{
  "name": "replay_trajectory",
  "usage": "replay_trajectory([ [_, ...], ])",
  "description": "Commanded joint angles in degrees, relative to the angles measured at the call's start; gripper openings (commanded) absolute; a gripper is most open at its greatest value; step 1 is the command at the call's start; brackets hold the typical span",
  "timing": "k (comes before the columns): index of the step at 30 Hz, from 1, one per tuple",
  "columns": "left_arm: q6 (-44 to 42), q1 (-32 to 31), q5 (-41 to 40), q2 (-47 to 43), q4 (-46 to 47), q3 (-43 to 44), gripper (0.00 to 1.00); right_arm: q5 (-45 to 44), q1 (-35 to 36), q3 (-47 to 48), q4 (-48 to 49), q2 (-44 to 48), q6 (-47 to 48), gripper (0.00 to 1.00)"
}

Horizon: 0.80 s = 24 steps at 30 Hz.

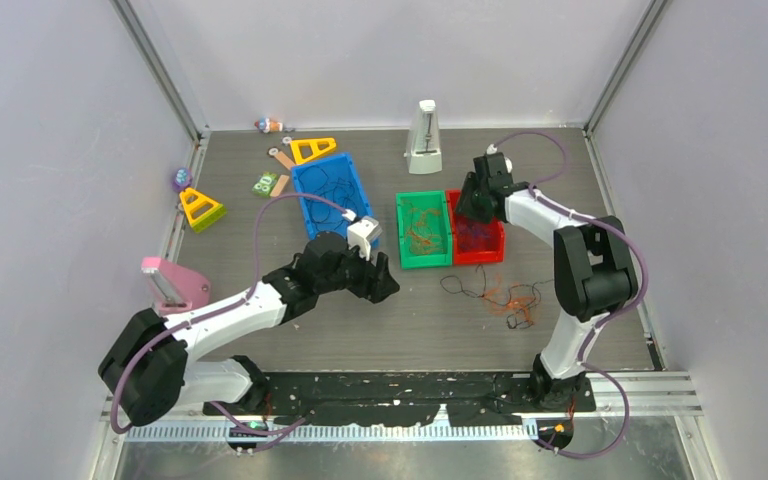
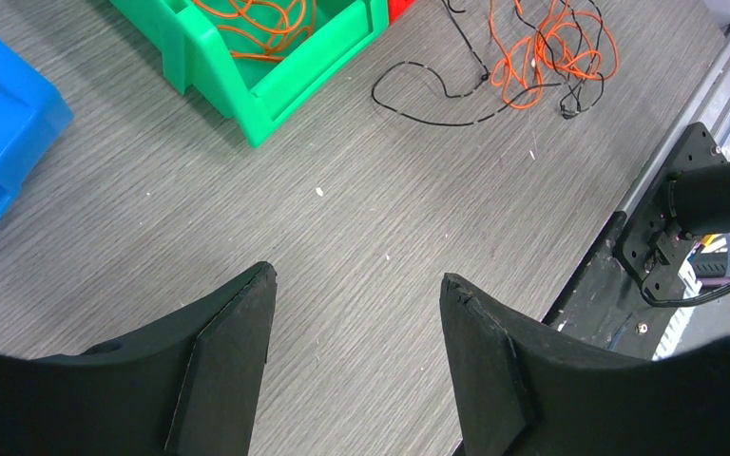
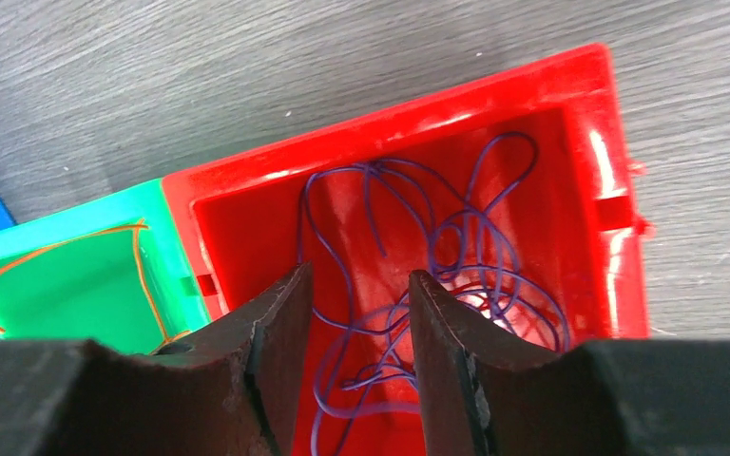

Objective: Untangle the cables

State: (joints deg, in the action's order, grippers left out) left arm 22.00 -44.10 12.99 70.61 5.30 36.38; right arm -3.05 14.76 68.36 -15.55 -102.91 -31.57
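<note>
Probably light, limp and snag-prone, the cables (image 1: 508, 300) suit a pinch on a free loop; left gripper (image 2: 356, 275) fingers spread, right gripper (image 3: 361, 274) fingers narrowly apart.

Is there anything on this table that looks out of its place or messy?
Yes. A tangle of orange and black cables lies loose on the table near the red bin, outside any bin; the purple cables sit inside that bin.
</note>
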Motion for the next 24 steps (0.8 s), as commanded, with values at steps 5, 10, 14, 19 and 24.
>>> replay_trajectory([
  [5,-1.4,-0.2,-0.8,0.0,0.0,1.6,0.65,-0.7,0.6,0.8,1.6,6.0,2.0,0.53],
  [10,-3.6,-0.3,-0.5,-0.1,1.5,1.2,0.66,-4.3,0.5,-1.8,-2.7,13.7,5.0,0.73],
  [14,-4.8,-0.3,-0.8,-0.6,3.9,0.1,0.66,-7.5,0.4,-6.1,-6.6,23.0,5.7,0.91],
  [19,-4.8,-0.8,-0.2,-0.6,10.4,-3.5,0.66,-13.3,-0.1,-13.4,-14.1,35.2,4.1,1.0],
  [24,-4.9,-1.4,-0.1,2.3,15.1,-4.8,0.66,-13.8,-0.2,-23.1,-21.8,44.5,-2.8,1.0],
])
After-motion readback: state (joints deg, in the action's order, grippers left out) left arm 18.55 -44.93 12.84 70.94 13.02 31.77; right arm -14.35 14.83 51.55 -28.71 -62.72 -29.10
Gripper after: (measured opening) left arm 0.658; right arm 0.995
